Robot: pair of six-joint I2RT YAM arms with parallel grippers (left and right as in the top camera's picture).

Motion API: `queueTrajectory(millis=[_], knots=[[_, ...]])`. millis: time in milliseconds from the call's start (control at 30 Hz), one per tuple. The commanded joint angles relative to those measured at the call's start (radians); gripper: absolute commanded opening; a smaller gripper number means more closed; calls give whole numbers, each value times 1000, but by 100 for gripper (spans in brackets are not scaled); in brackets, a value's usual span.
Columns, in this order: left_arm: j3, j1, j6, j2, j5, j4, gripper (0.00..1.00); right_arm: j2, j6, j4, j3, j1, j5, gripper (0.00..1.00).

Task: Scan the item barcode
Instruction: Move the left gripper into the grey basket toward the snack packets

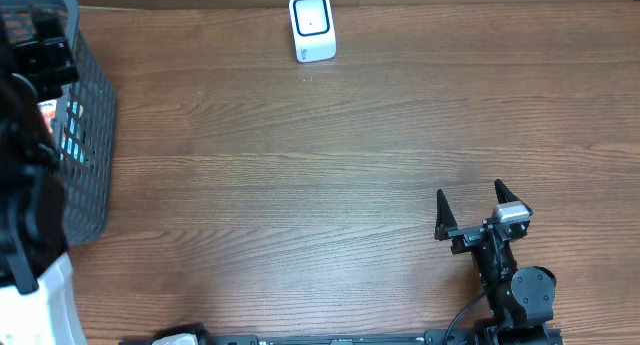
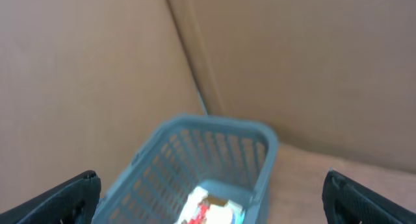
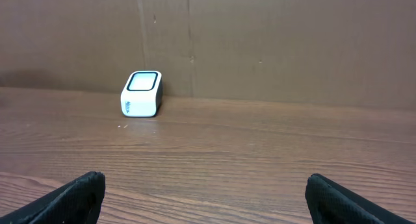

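Facing cardboard walls over a wood-grain table, left fingers and right fingers gape empty.

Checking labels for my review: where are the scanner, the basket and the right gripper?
scanner [image 1: 312,25], overhead view, on its upper face.
basket [image 1: 95,135], overhead view, on its mesh side wall.
right gripper [image 1: 469,189], overhead view, midway between its open fingertips.

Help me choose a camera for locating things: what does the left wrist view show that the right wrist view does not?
Only the left wrist view shows the grey basket with a red-and-white packet inside. Only the right wrist view shows the white scanner. Both show the brown cardboard backdrop and an open gripper: left gripper, right gripper.
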Motion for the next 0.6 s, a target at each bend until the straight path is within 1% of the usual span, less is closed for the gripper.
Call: queueTrajectory(millis=[0,67,167,267,367,500,567], knots=[[37,164,-120,34,248,-45,100,-10,3,2,-11,3,13,100],[37,283,-160,71,380,-80,100,-10,3,2,-11,3,13,100],[36,445,-216,130,508,-136,100,-10,3,2,-11,3,13,100],[36,540,-228,188,537,-167,100,-10,3,2,-11,3,13,100],[36,587,-219,243,532,-220,100,-10,3,2,-11,3,13,100],[33,599,-93,323,527,-271,100,-10,3,2,-11,3,13,100],[33,595,-64,369,539,-283,100,-10,3,2,-11,3,13,100]])
